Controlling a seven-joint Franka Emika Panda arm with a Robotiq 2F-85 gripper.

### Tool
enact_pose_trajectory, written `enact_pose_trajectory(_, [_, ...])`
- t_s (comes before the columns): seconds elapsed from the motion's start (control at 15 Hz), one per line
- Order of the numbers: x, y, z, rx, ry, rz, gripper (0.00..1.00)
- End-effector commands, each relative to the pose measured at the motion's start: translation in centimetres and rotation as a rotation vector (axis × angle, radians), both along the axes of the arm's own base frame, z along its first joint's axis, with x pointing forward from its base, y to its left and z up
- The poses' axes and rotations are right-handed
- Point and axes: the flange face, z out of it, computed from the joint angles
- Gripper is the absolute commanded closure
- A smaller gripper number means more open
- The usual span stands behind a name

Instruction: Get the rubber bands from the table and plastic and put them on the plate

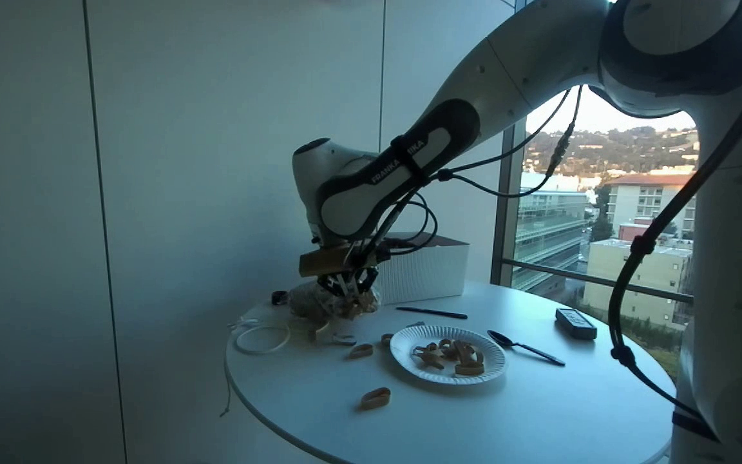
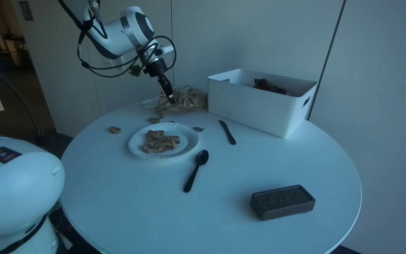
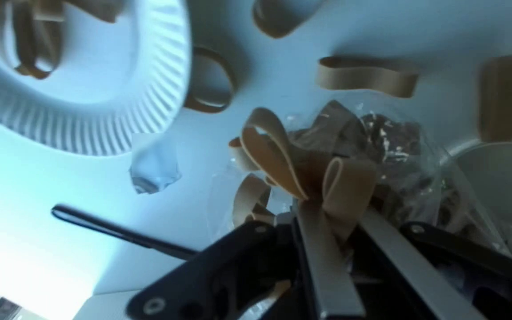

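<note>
Tan rubber bands lie in and around a clear plastic bag (image 1: 306,301) on the white table (image 2: 146,211). The bag shows in the wrist view (image 3: 400,138). My gripper (image 3: 338,213) points down at the bag, its fingers close together on tan rubber bands (image 3: 351,189) that stick out past the tips. The gripper also shows in both exterior views (image 1: 347,298) (image 2: 172,100). The white paper plate (image 2: 190,139) holds several rubber bands (image 2: 160,141). Loose rubber bands (image 1: 375,398) (image 3: 367,75) lie on the table between bag and plate and beside the plate.
A white ribbed box (image 2: 252,106) stands behind and beside the bag. A black knife (image 2: 227,132) and black spoon (image 2: 196,171) lie near the plate. A dark block (image 2: 282,201) lies farther off. A white ring (image 1: 261,351) is near the table edge.
</note>
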Motion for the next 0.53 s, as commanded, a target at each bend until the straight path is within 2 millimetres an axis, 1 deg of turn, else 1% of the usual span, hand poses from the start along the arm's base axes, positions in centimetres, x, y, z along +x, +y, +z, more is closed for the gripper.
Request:
enact_pose_trajectory(0.0, [-1.09,-0.11,0.91,-0.088,0.087,0.041,0.59])
enact_pose_trajectory(0.07, [-1.18,-0.08,0.88,-0.081,0.108,0.058,0.52])
enact_pose_trajectory(0.13, [-1.26,-0.02,0.9,-0.081,0.118,0.068,0.64])
enact_pose_trajectory(0.2, [-1.29,-0.05,0.92,-0.085,0.124,0.077,0.86])
enact_pose_trajectory(0.33, [-1.34,-0.07,1.04,-0.083,0.134,0.093,0.91])
enact_pose_trajectory(0.4, [-1.38,-0.1,1.14,-0.087,0.14,0.102,0.98])
enact_pose_trajectory(0.47, [-1.4,-0.12,1.29,-0.082,0.145,0.107,1.0])
